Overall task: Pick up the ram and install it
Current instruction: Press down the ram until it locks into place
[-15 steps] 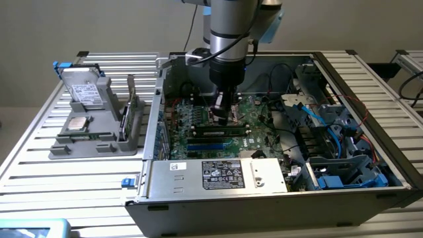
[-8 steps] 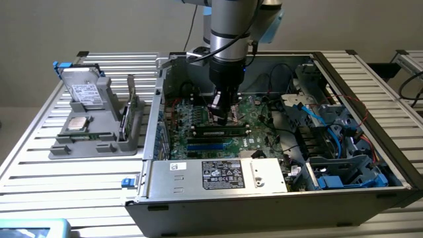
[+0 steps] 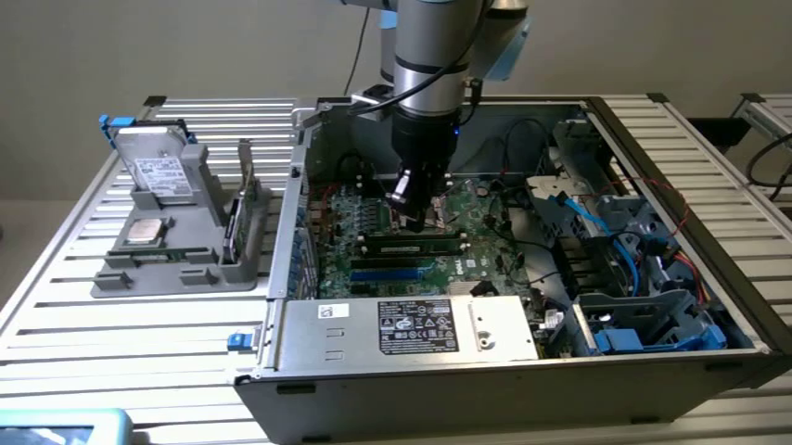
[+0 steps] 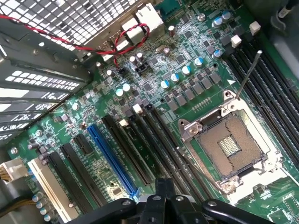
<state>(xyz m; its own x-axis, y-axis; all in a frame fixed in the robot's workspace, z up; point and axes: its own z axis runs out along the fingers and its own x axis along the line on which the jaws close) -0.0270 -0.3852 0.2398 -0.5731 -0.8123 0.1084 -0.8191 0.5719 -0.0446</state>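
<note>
Exterior view, gripper: the gripper [image 3: 415, 206] hangs inside the open computer case [image 3: 495, 371], over the motherboard [image 3: 489, 222]; it is closed on nothing.
Exterior view, ram: the ram [image 3: 413, 248] stands on its long edge along a black slot, at 6 o'clock of the gripper and just beside it; contact cannot be made out.
Exterior view, surroundings: a grey parts holder [image 3: 173, 264] sits on the table [image 3: 74, 306] at 9 o'clock of the case; loose cables [image 3: 644, 241] lie at 3 o'clock.
Wrist view, gripper: the gripper's dark body [image 4: 163, 205] looks over the board between a blue slot [image 4: 112, 161] and the open processor socket [image 4: 231, 147].
Wrist view, hazard: the socket's lever [image 4: 247, 74] is raised beside more black slots [image 4: 268, 93].
Judgement, technique: seating probably needs the stick kept upright and parallel to its slot, with even downward pressure along its length, well clear of the lever and cables.
</note>
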